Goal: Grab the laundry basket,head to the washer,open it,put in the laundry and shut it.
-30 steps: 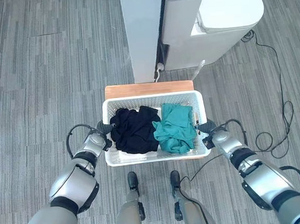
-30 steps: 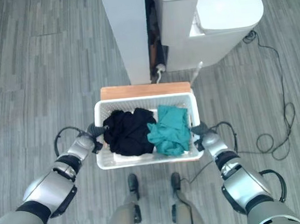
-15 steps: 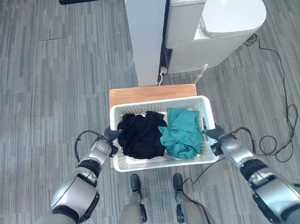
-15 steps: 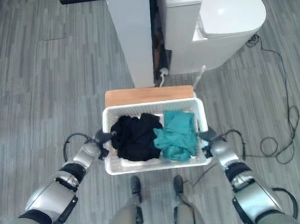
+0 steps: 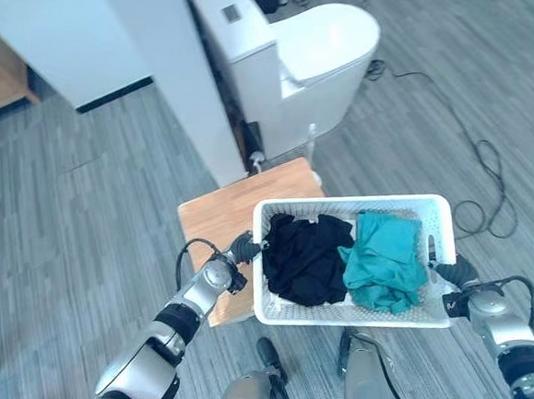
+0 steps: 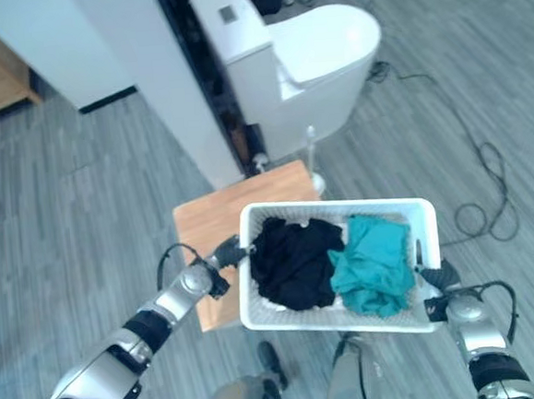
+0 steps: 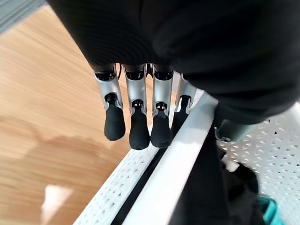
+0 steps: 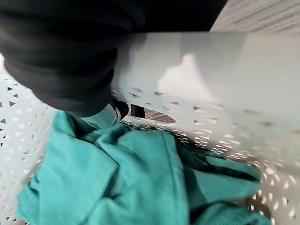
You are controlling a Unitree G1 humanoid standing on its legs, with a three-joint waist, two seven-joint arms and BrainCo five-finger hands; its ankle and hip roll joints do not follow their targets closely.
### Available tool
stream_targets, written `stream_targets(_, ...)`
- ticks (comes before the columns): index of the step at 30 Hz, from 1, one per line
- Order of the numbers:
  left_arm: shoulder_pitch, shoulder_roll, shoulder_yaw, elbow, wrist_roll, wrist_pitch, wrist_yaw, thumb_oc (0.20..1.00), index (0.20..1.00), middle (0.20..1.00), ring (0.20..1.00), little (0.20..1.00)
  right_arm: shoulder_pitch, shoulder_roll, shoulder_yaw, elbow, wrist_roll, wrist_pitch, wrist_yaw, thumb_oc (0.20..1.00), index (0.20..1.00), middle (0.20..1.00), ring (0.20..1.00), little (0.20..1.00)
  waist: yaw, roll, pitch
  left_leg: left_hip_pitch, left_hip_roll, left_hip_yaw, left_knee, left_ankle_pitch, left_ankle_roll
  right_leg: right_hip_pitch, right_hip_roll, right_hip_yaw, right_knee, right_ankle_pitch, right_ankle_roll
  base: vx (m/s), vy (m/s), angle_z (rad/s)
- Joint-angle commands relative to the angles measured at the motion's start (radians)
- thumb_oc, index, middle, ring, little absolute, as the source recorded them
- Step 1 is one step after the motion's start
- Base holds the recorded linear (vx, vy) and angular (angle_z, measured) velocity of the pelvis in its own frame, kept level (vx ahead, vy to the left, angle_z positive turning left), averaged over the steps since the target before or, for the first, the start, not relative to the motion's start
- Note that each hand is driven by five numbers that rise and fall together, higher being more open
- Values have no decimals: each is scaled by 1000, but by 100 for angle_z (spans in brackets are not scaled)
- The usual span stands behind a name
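Basket [image 5: 414, 208] held up betw. both hands, part over wooden stool [image 5: 216, 218], toilet [image 5: 316, 62] beyond. Left hand [image 5: 243, 248] clamped on left rim; right hand [image 5: 450, 273] on right rim, fingers hidden, can't tell. Black [image 5: 301, 257] + teal [image 5: 383, 262] laundry inside.

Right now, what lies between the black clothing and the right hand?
Teal clothing, then the white perforated basket's end wall; right hand grips it. Left eye view.
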Motion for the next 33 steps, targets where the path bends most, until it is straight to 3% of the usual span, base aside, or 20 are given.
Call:
stream_targets(1,20,135,159,78,-43,-5,31,200,200,200,200,200,32,-131,-93,58,35,-24,-29,200,200,200,200,200,25,-68,-194,-184,-37,-40,64,-15,-20,221,10,19,-252,182,42,-244,-126,-122)
stream_targets(3,55,155,192,54,-77,-14,28,200,200,200,200,200,23,-132,-82,48,26,-21,-26,200,200,200,200,200,65,-97,-236,-237,-6,34,63,23,-38,310,47,32,-361,160,51,-338,-237,-141)
stream_targets(5,56,167,219,39,-86,-20,34,200,200,200,200,200,11,-140,-70,30,21,-20,-24,200,200,200,200,200,89,-94,-244,-267,69,112,82,62,-78,349,55,-25,-479,104,46,-272,-233,-136)
stream_targets(6,57,168,221,38,-87,-20,34,200,200,200,200,200,9,-141,-68,30,21,-20,-24,200,200,200,200,200,93,-92,-242,-264,77,116,87,65,-85,355,63,-22,-493,108,40,-215,-233,-107)
stream_targets(7,54,168,223,33,-84,-20,34,200,200,200,200,200,6,-138,-60,27,20,-18,-20,200,200,200,200,200,101,-94,-238,-278,108,126,99,97,-102,365,80,-27,-536,67,31,-232,-383,-95)
stream_targets(8,40,168,224,35,-83,-14,32,200,200,200,200,200,28,-144,-61,2,19,-13,-15,200,200,200,200,200,95,-92,-225,-294,169,118,89,177,-157,358,144,-2,-574,11,-6,-240,-381,-93)
stream_targets(11,28,164,221,38,-80,-14,32,200,200,200,200,200,41,-155,-69,-18,24,-12,-14,200,200,200,200,200,84,-83,-220,-292,210,109,60,231,-188,361,188,-4,-609,4,-20,-229,-268,-75)
stream_targets(12,5,168,215,52,-74,-22,39,200,200,200,200,200,19,-170,-48,-32,43,-22,-15,200,200,200,200,200,104,-73,-182,-323,243,-83,61,295,-227,333,230,53,-637,17,-46,-296,-161,-22)
stream_targets(13,3,168,214,53,-74,-23,39,200,200,200,200,200,18,-171,-49,-31,43,-23,-15,200,200,200,200,200,102,-70,-180,-327,247,-88,65,295,-228,333,235,51,-637,17,-48,-411,-195,-68)
stream_targets(15,-25,168,190,78,-83,-28,41,200,200,200,200,200,-5,-183,-20,-37,58,-19,-2,200,200,200,200,200,120,-92,-145,-316,161,-358,172,194,-212,298,214,87,-629,57,-63,-282,-137,-101)
stream_targets(16,-27,169,178,56,-86,-32,48,200,200,200,200,200,-14,-186,-9,-55,65,-15,5,200,200,200,200,200,110,-109,-142,-276,93,-441,256,75,-197,283,199,94,-639,79,-67,-229,-123,-74)
stream_targets(17,-27,169,179,56,-86,-31,48,200,200,200,200,200,-15,-186,-10,-55,65,-15,5,200,200,200,200,200,109,-109,-143,-278,92,-442,255,77,-196,281,199,94,-640,82,-66,-178,-66,-55)
stream_targets(19,-14,164,176,42,-86,-28,47,200,200,200,200,200,-25,-192,-3,-58,69,-9,8,200,200,200,200,200,96,-100,-162,-202,61,-457,226,15,-175,261,209,109,-642,90,-61,-40,4,-39)
stream_targets(20,-15,160,175,43,-86,-23,46,200,200,200,200,200,-21,-194,-9,-59,69,-3,13,200,200,200,200,200,85,-91,-179,-172,68,-448,185,6,-167,260,222,114,-647,88,-59,50,32,-32)
stream_targets(23,-28,142,154,61,-65,-17,52,200,200,200,200,200,8,-169,-28,-64,84,-2,17,200,200,200,200,200,63,-85,-200,-164,57,-458,162,36,-175,272,224,120,-650,91,-65,41,67,-8)
stream_targets(33,-59,131,137,73,-52,-22,49,200,200,200,200,200,-22,-144,0,-3,93,-8,24,200,200,200,200,200,49,-70,-234,-84,44,-421,80,20,-168,280,203,139,-672,124,-43,-9,34,-6)
